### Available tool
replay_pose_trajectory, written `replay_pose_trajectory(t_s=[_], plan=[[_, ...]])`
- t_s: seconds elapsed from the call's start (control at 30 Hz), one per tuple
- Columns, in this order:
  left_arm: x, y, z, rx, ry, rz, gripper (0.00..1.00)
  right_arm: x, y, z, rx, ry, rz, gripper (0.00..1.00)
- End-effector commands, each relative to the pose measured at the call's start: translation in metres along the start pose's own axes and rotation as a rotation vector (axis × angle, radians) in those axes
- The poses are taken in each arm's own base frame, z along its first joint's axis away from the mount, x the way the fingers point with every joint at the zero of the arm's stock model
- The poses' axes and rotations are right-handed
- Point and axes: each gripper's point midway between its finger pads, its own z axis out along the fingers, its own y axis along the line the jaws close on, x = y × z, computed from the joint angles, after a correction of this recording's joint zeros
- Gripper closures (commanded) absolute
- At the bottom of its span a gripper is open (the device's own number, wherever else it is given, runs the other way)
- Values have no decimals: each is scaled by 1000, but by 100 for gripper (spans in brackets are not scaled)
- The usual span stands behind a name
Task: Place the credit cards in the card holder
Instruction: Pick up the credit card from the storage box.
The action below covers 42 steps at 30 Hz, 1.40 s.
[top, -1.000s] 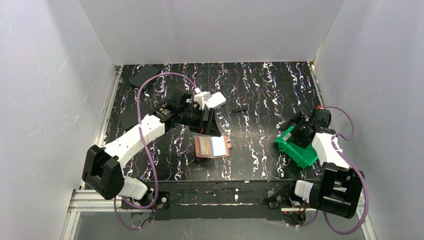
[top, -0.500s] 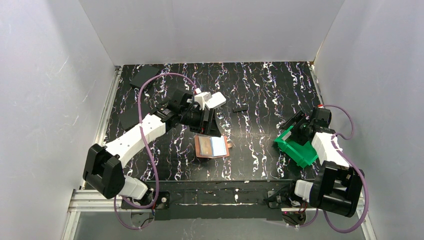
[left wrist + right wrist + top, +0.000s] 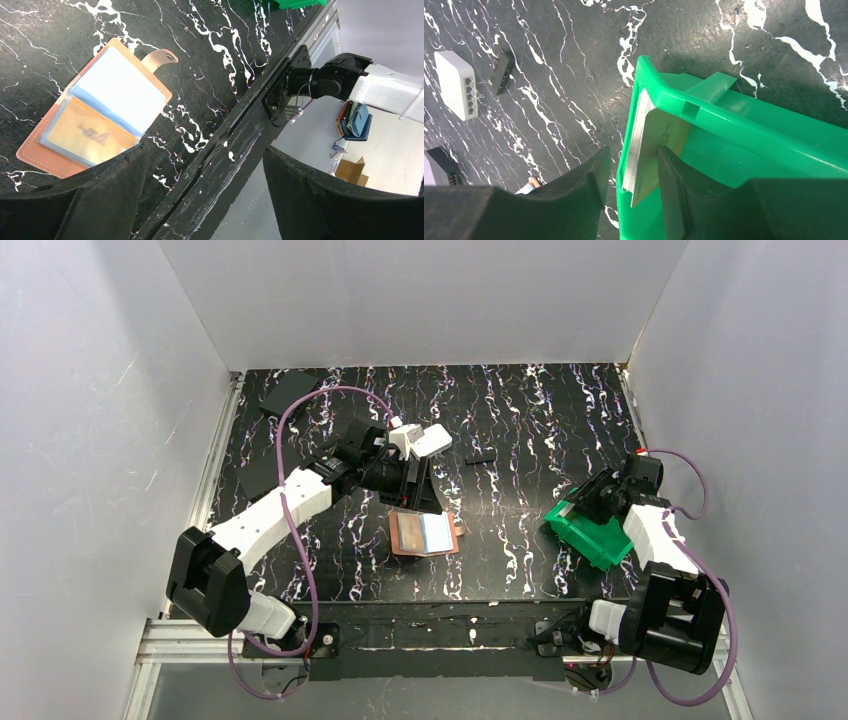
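The card holder (image 3: 425, 533) lies open on the black table, orange-brown with a snap tab; an orange card shows in one clear pocket (image 3: 95, 107). My left gripper (image 3: 415, 485) hovers just behind it, open and empty (image 3: 205, 200). A stack of credit cards (image 3: 644, 145) stands on edge against the inner wall of the green bin (image 3: 592, 537). My right gripper (image 3: 634, 190) straddles that wall: one finger is inside, touching the cards. The other is outside, a sliver away from the bin (image 3: 744, 145). In the top view the right gripper (image 3: 588, 502) sits at the bin's left end.
A white rounded box (image 3: 425, 438) (image 3: 456, 85) and a small black piece (image 3: 481, 456) (image 3: 501, 72) lie behind the card holder. Dark flat pieces (image 3: 290, 393) rest at the far left. The table's front rail (image 3: 240, 145) runs near the left gripper.
My right gripper's jaws have narrowed round the bin wall and the cards. The green bin has shifted to the left. The left arm has not moved.
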Motion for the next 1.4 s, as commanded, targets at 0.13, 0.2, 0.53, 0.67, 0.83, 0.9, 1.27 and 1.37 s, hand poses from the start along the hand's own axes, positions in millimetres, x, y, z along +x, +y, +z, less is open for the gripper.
replay_pose_trajectory(t_s=[0.13,0.2,0.53,0.67,0.83,0.9,1.27,1.37], plan=[[3,-3,-3,18,15,12,17,-8,5,-4,-19,-39,-6,61],[4,-3,-3,19,14,14,17,-7,5,-5,-18,-38,-4,65],[4,-3,-3,18,14,14,16,-9,4,-8,-6,-47,-4,81],[5,-3,-3,19,14,13,16,-11,3,-11,7,-58,-8,87],[5,-4,-3,23,13,14,16,-13,-2,-19,58,-60,-9,94],[5,-4,-3,25,14,13,16,-13,-4,-24,82,-55,-14,97],[5,3,-4,-22,3,15,16,-34,12,-58,93,-100,-75,99],[6,13,-8,-84,-2,7,16,-51,30,-75,59,-144,-144,99]])
